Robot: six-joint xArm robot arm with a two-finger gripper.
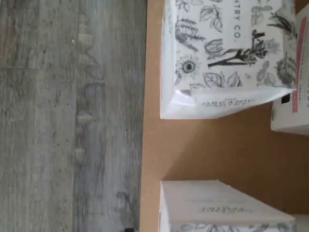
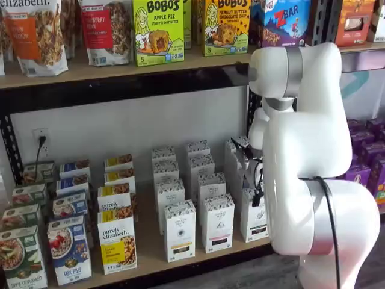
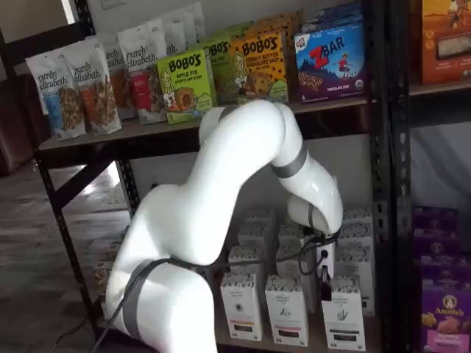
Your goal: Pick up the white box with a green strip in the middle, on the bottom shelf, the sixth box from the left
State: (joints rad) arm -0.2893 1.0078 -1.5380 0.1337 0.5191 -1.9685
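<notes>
Far left of the claw in a shelf view: colourful cartons (image 2: 116, 241) in rows on the bottom shelf (image 2: 150, 248). Nearer, just left of the claw: two columns of matching white cartons (image 2: 179, 230). Gripper (image 2: 255, 198) is at the rightmost white column, and the white box (image 2: 254, 218) is at the front of that column, right beside the fingertips. Both shelf views agree: gripper (image 3: 324, 285) is right beside the white box (image 3: 344, 312). Contact can't be confirmed. Finger gap isn't readable, only dark tips side-on, so the opening is unknown. A cable (image 2: 260, 177) runs beside the claw. Wrist view: grey plank floor (image 1: 72, 121), the shelf board edge, and botanical-print carton tops (image 1: 227, 53).
</notes>
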